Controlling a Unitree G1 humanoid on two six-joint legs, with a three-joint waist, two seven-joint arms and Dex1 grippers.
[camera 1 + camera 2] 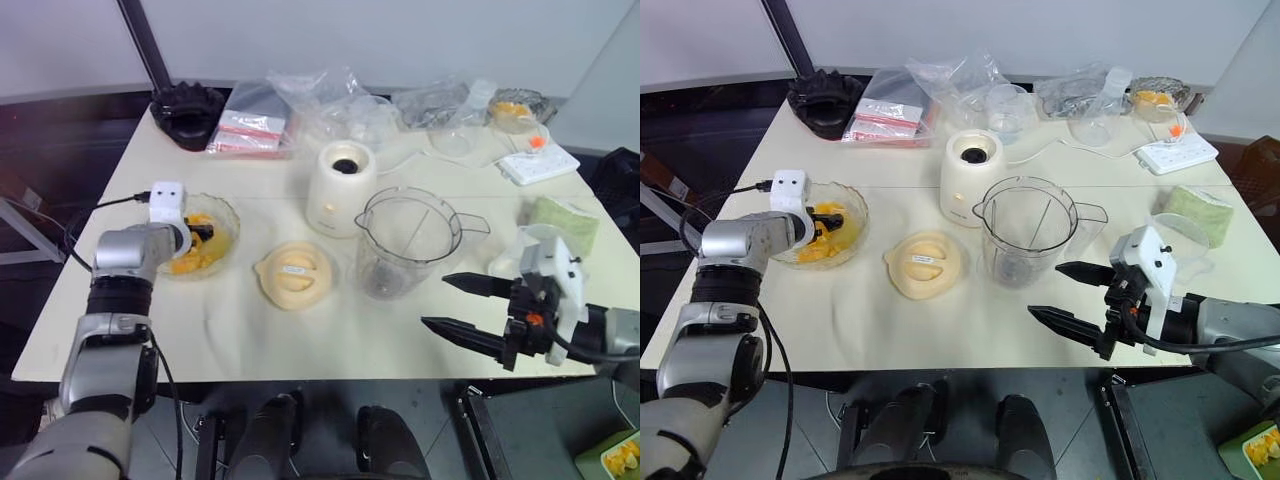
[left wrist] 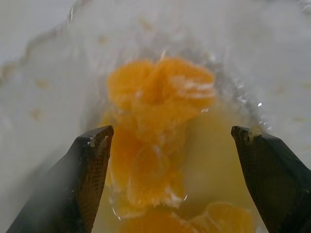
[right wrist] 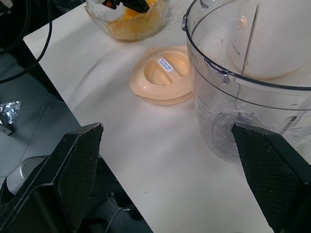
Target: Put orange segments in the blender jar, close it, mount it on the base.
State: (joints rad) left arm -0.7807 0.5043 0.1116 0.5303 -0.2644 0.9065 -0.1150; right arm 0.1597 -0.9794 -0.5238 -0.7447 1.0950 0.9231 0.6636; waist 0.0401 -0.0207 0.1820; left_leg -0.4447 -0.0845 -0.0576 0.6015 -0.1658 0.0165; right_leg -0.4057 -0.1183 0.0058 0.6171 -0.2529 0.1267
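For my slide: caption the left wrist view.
Open left hand poised over orange segments in the glass bowl.

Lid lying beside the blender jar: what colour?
Cream-yellow lid, small white label on top; clearest in the right wrist view.

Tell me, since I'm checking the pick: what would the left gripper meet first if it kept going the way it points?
Most likely the orange segments in the glass bowl: the open left gripper points straight at the pile, though remaining depth is unclear.

Left fingers hide part of the orange segments
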